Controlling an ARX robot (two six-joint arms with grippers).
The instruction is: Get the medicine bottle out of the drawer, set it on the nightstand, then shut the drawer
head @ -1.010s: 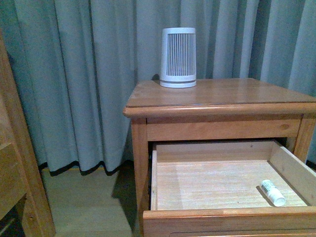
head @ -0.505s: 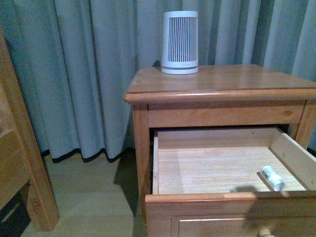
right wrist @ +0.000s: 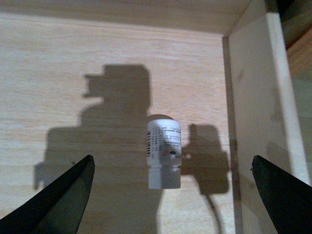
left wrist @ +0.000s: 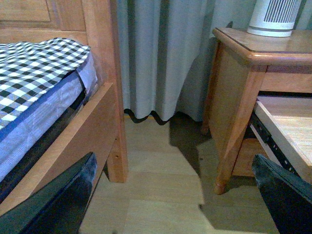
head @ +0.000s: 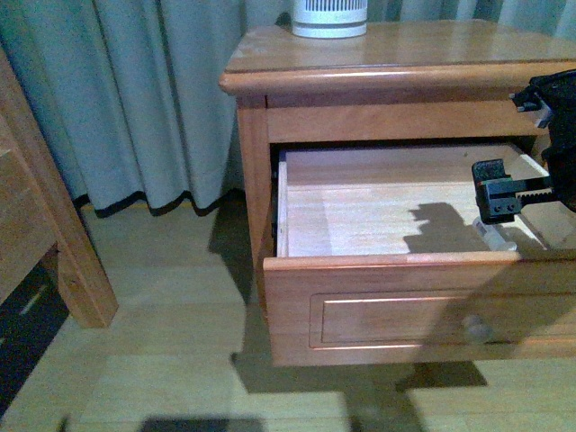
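Medicine bottle [right wrist: 164,151] lies centred beneath spread right pincer [right wrist: 171,162].

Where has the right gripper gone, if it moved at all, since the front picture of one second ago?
Yes. It was out of view then. Now the right gripper hangs over the open drawer, near its right wall, just above the medicine bottle.
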